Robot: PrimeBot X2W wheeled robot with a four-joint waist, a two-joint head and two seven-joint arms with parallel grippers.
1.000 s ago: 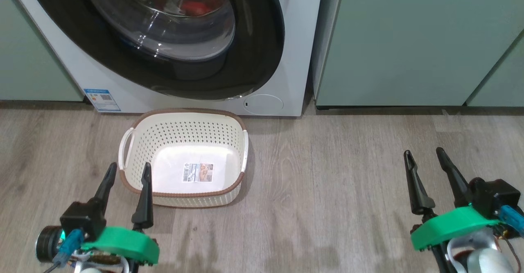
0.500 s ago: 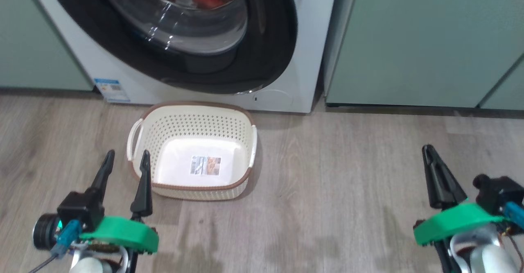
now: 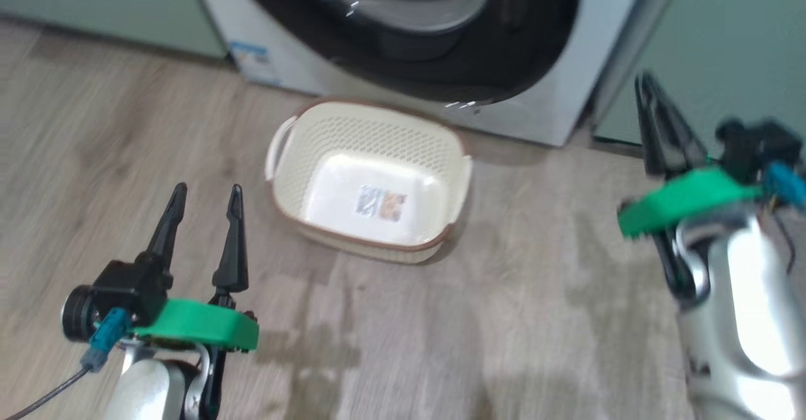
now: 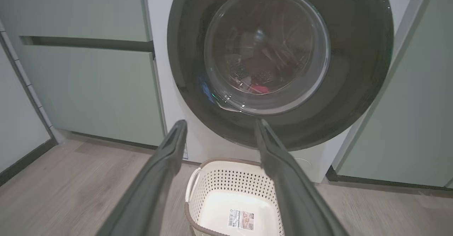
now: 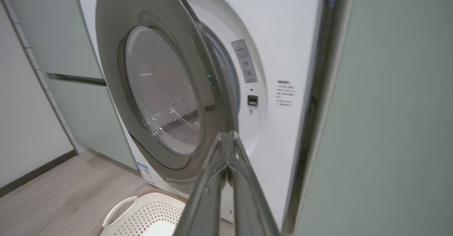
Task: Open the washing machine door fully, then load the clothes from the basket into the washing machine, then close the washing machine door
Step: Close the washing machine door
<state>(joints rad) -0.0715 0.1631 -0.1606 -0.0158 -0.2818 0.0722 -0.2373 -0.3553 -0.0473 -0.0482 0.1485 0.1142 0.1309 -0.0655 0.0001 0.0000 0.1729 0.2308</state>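
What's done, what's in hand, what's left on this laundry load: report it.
Done: the basket is empty, and red clothes show behind the glass of the washing machine door. In hand: the right gripper, shut, points at that door's edge, which stands ajar from the washing machine. Left: pushing the door closed. The left gripper hangs open, holding nothing.

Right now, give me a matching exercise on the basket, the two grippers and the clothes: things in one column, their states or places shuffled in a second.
Things
1. basket
2. left gripper
3. right gripper
4. clothes

States or places
A. fingers pressed together
B. red, seen through the glass of the washing machine door
C. empty, standing on the floor
D. fingers spread apart, holding nothing

Pairs: 1-C, 2-D, 3-A, 4-B
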